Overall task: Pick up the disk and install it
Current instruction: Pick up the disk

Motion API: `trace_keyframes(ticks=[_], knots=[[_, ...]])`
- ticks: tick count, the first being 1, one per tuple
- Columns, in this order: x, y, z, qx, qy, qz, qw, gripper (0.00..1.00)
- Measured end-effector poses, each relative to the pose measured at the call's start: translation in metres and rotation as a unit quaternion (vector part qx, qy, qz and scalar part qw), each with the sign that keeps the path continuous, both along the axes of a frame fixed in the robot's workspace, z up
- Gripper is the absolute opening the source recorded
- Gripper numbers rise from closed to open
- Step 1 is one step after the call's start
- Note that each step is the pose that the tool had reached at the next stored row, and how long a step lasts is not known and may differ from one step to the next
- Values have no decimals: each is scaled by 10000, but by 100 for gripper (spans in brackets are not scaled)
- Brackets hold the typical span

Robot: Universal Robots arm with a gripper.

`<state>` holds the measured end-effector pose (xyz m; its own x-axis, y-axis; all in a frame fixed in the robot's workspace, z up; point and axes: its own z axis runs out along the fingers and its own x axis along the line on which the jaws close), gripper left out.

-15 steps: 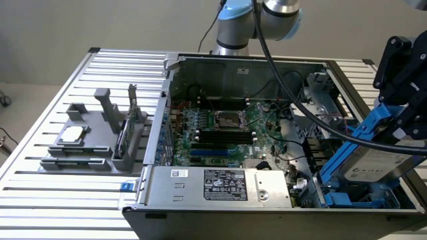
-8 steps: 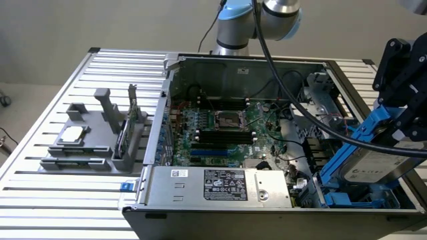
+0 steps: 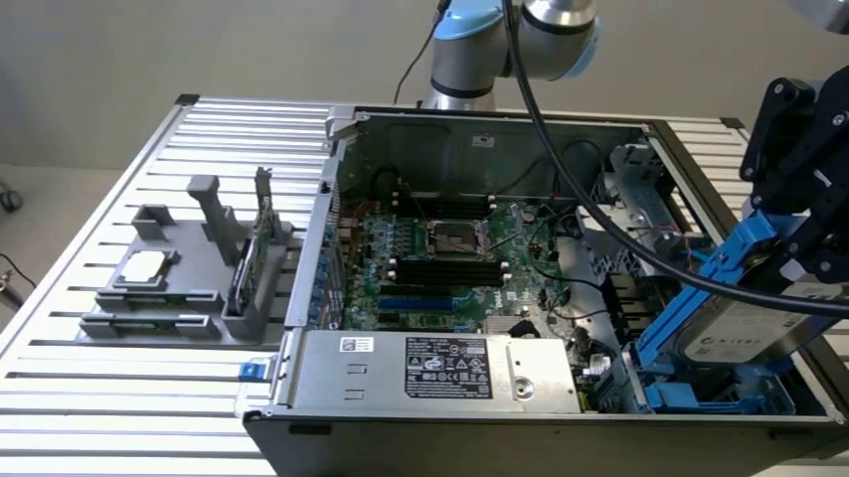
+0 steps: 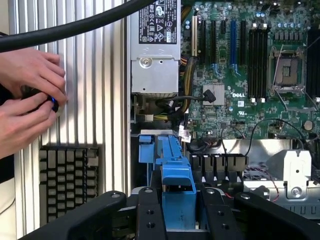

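Observation:
The disk [image 3: 741, 333], silver-grey metal in a blue plastic carrier, hangs tilted over the drive bay [image 3: 690, 397] in the open computer case's corner, at the exterior view's lower right. My black gripper [image 3: 785, 246] is shut on the carrier's upper end. In the wrist view the blue carrier of the disk [image 4: 175, 172] sits between my two black fingers [image 4: 150, 212], with the gripper [image 4: 181, 212] above blue bay rails [image 4: 146, 147]. The disk's lower end is inside the case, near the bay's blue rails.
The case holds a motherboard [image 3: 444, 253] and a grey power supply [image 3: 438, 366]. A thick black cable [image 3: 597, 199] crosses the case. A grey fixture [image 3: 173, 298] at the exterior view's left carries a processor chip [image 3: 146, 265] and a green card [image 3: 247, 263]. A person's hands [image 4: 30, 100] and a keyboard [image 4: 65, 180] lie beside the case.

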<state>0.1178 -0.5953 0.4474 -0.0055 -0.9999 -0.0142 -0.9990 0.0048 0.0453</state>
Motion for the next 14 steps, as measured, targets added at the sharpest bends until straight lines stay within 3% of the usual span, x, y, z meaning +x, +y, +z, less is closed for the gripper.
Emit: trace_keyframes(ticks=[14], knots=[[0,0,-69,0,0,75,10000,33]])
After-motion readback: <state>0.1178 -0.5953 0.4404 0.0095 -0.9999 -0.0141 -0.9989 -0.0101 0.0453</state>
